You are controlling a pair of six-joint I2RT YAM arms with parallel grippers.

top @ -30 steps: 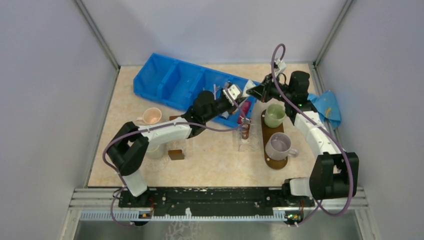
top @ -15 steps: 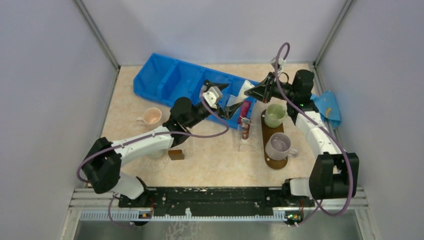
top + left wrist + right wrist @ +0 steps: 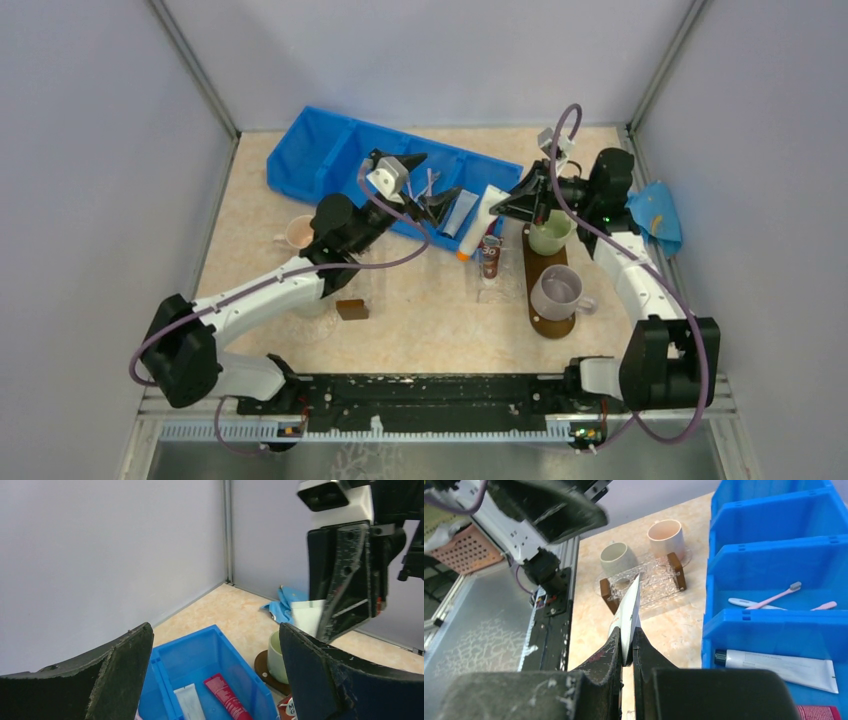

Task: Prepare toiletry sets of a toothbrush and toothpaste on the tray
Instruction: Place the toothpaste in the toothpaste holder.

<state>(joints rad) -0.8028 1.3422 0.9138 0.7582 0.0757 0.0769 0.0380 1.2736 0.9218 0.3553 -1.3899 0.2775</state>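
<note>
The left claw (image 3: 437, 178) has been drawn back to the left, away from the right claw (image 3: 497, 206) it stood against a second ago, and its jaws have been spread wide. It is now empty and held over the blue bin (image 3: 330, 165) along the far edge of the counter.

The white toothpaste tube (image 3: 480, 222) is left in the right claw alone. It is pinched by its flat crimped end and hangs cap-down over the right end of the bin, just left of the far end of the tray (image 3: 550, 326). In the right wrist view the jaws are seen closed tight on that thin seam.

The tray lies towards the right edge of the counter and carries a green mug (image 3: 548, 232) at its far end and a grey mug (image 3: 556, 290) nearer.

The step in hand is judged to be the carrying of the tube to the clear stand just left of the tray. It should be swung slowly, since a grip on the seam alone lets the tube sway. The cap should be lifted clear of the bin wall before any sideways travel. Release is best delayed until the tube is supported.

Pink toothbrushes (image 3: 774, 599) are still in the bin.
</note>
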